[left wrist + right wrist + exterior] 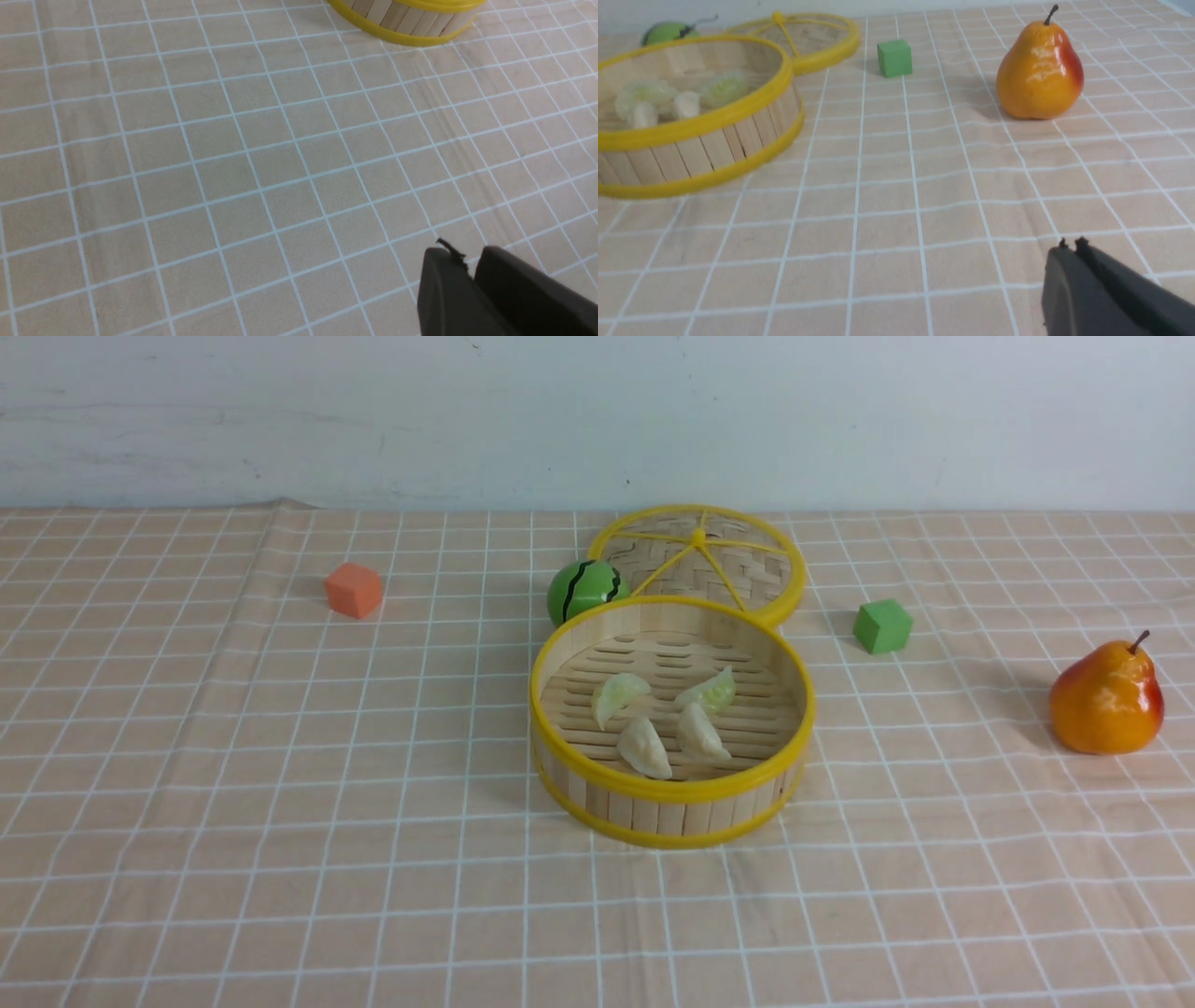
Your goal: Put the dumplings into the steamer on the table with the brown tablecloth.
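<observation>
Steamer (pixel 672 793) stands mid-table (pixel 280 896) on the brown tablecloth (pixel 187 756). All four dumplings (pixel 665 719) lie on its slatted floor, two green at the far side, two beige nearer. Neither arm shows in the front view. Left pincer (pixel 469 266) hangs well above bare cloth near the steamer, fingers slightly open, holding nothing. Right pincer (pixel 1070 249) closed and empty, well above the cloth, with the pear (pixel 1039 74) beyond it.
</observation>
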Available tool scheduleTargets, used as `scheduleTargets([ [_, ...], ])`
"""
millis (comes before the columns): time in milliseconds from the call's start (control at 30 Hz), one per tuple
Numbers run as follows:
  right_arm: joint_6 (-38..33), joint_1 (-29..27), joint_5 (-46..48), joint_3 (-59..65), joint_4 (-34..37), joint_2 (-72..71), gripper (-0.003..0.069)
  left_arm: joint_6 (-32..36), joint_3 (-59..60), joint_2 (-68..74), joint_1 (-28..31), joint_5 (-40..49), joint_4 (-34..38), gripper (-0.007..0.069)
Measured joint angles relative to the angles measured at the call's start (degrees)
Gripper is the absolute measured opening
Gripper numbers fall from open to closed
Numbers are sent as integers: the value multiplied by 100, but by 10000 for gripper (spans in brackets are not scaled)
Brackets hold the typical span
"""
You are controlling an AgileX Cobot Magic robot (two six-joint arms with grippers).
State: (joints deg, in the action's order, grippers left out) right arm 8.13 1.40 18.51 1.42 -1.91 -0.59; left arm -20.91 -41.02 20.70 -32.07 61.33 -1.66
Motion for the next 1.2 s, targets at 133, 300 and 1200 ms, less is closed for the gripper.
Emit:
scheduleTargets([
  [133, -150, 0, 283, -35, 0, 0, -20, 0, 0, 0, 0, 19, 0, 96],
  [300, -169, 0, 328, -48, 0, 0, -17, 0, 0, 0, 0, 26, 0, 103],
  [1200, -211, -6, 342, -48, 5, 0, 3, 0, 91, 11, 0, -496, -268, 117],
])
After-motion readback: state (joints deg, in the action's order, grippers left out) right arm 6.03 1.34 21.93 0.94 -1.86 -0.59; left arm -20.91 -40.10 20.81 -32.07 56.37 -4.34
